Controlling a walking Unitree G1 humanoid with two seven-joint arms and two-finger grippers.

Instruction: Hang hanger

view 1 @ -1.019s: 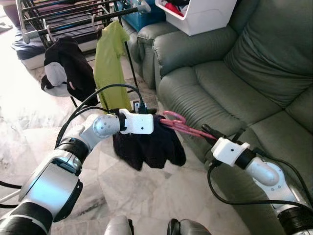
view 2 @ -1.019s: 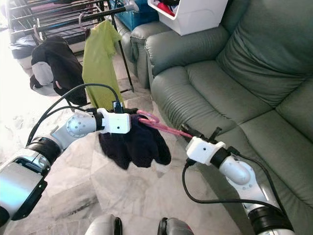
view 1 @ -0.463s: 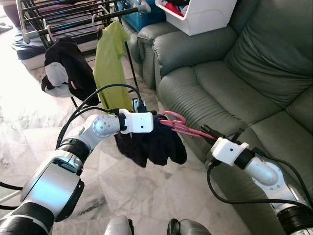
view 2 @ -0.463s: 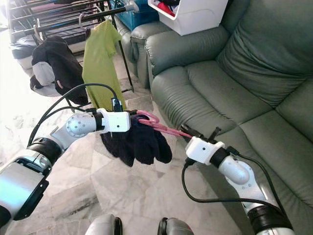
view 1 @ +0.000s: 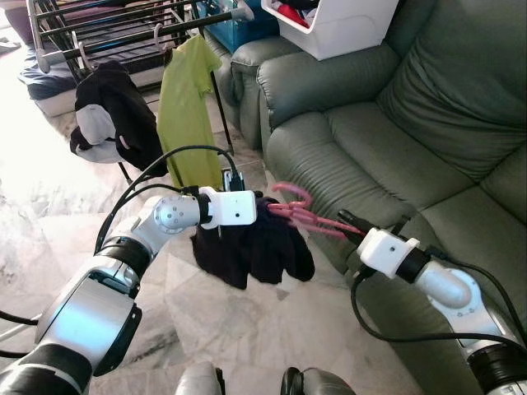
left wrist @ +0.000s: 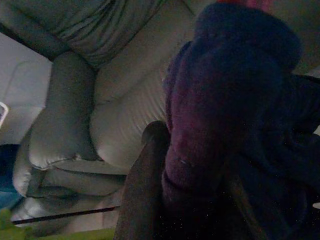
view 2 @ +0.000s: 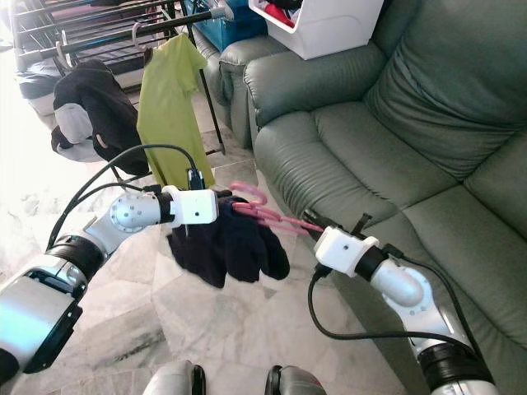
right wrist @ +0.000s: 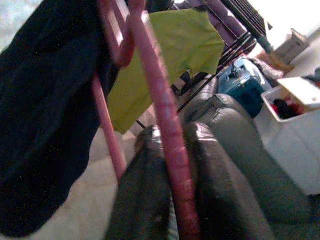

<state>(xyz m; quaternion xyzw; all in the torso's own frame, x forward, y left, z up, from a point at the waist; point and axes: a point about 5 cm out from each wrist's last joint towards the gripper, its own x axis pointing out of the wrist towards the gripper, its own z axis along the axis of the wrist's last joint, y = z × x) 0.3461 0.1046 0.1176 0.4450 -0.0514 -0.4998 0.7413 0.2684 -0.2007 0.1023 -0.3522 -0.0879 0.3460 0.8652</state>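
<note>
A pink hanger [view 1: 303, 216] is held level between my two arms, a little in front of the green sofa. A dark navy garment [view 1: 255, 247] droops from its left half. My left gripper [view 1: 265, 209] is shut on the garment and hanger at that end; its dark finger [left wrist: 142, 190] lies against the cloth. My right gripper [view 1: 347, 227] is shut on the hanger's other end, the pink bar [right wrist: 165, 125] pinched between its black fingers [right wrist: 145, 200]. Behind, up left, stands a drying rack [view 1: 123, 33] with a lime-green shirt [view 1: 184, 107] and a black-and-white garment [view 1: 111, 115] hanging on it.
The green leather sofa [view 1: 395, 123] spans the right side, close to my right arm. A white bin [view 1: 338, 25] with clothes rests on its armrest. A blue box [view 1: 235, 29] sits behind the rack. Pale marble floor [view 1: 49, 214] lies open at left.
Both grippers keep their hold on the hanger. It has stayed at about the same height, and the dark garment has swayed a little beneath it.
</note>
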